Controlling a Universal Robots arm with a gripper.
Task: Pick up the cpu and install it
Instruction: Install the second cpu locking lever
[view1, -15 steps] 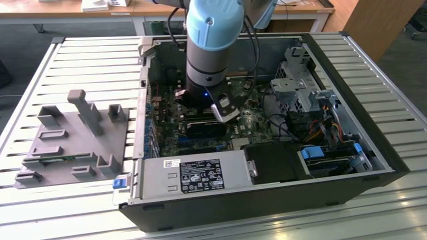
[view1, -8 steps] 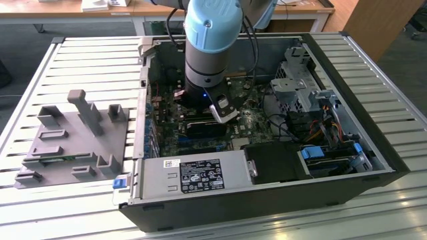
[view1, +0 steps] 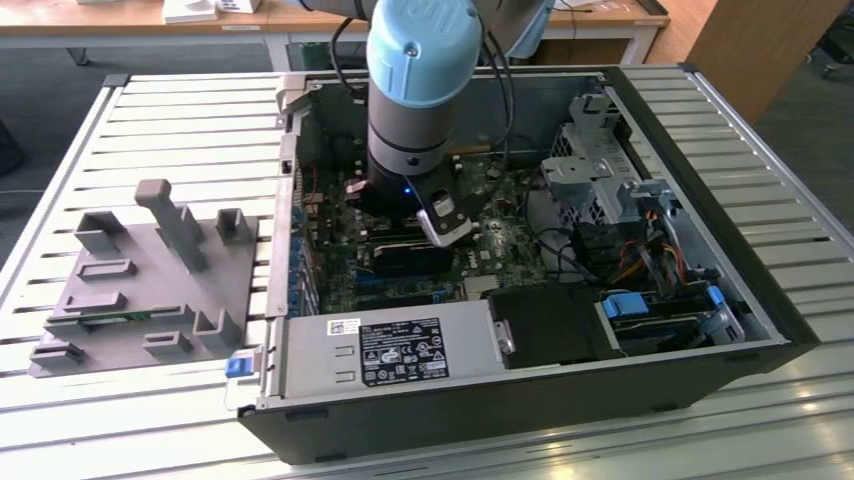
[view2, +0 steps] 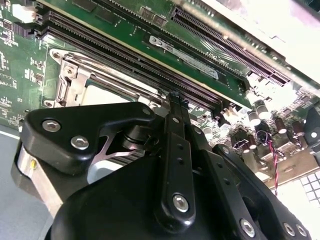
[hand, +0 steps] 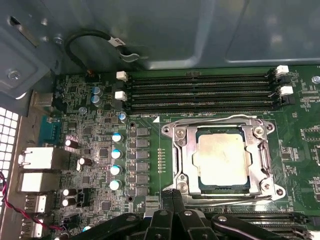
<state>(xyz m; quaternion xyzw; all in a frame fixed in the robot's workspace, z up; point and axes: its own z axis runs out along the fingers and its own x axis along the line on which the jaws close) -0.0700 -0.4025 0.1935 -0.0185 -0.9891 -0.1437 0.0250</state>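
Looks like the seating step of the install, or just past it. Finds the small flat square cpu with its silver-grey metal top (hand: 221, 159) lying level inside the bright steel socket frame (hand: 182, 150) on the green motherboard (hand: 100, 150), below the row of long black memory slots (hand: 200, 90); in the second wrist view, catches a pale sliver of the cpu (view2: 102, 92) past the black linkage. Places the black gripper (hand: 172, 194) just beside the socket's edge, near the chip but apart from it, with the slim fingertips (hand: 168, 196) drawn together and nothing between them. In the exterior view, has the blue-and-grey arm (view1: 420, 80) reaching down into the open dark computer case (view1: 747, 300), with the grey plastic fixture tray (view1: 134, 300) well apart on the slatted table (view1: 160, 120) at the exterior view's left. Cannot tell whether the frame is latched over the chip. Judging by this, calls next for care over the socket: a clean vertical path and no sideways brush against the frame or the capacitors nearby.
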